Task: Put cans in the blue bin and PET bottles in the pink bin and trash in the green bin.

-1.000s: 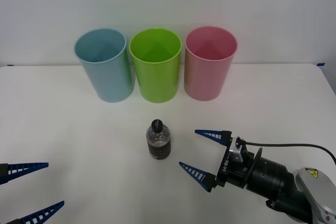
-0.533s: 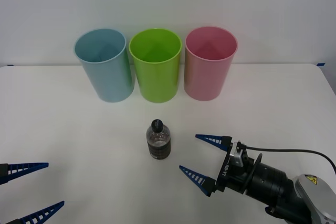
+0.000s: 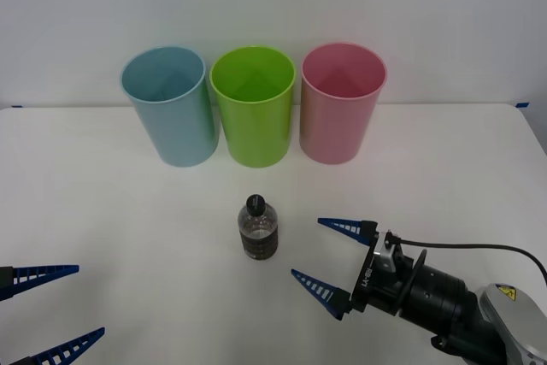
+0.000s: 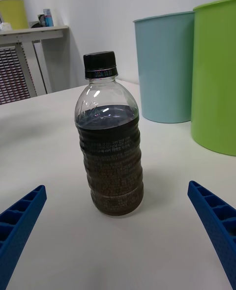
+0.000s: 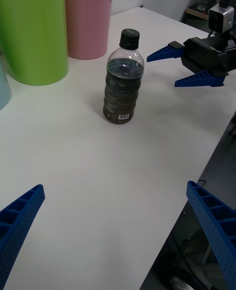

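Bottle, small clear plastic with black cap (image 3: pixel 257 228), stands upright mid-table, untouched. Your right gripper (image 3: pixel 329 256) sits beside it, fingers spread wide to straddle it. Left gripper (image 3: pixel 53 311) parked near edge, also spread.

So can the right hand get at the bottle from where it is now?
Probably yes: the right hand is open, facing the upright bottle, with bare table between them.
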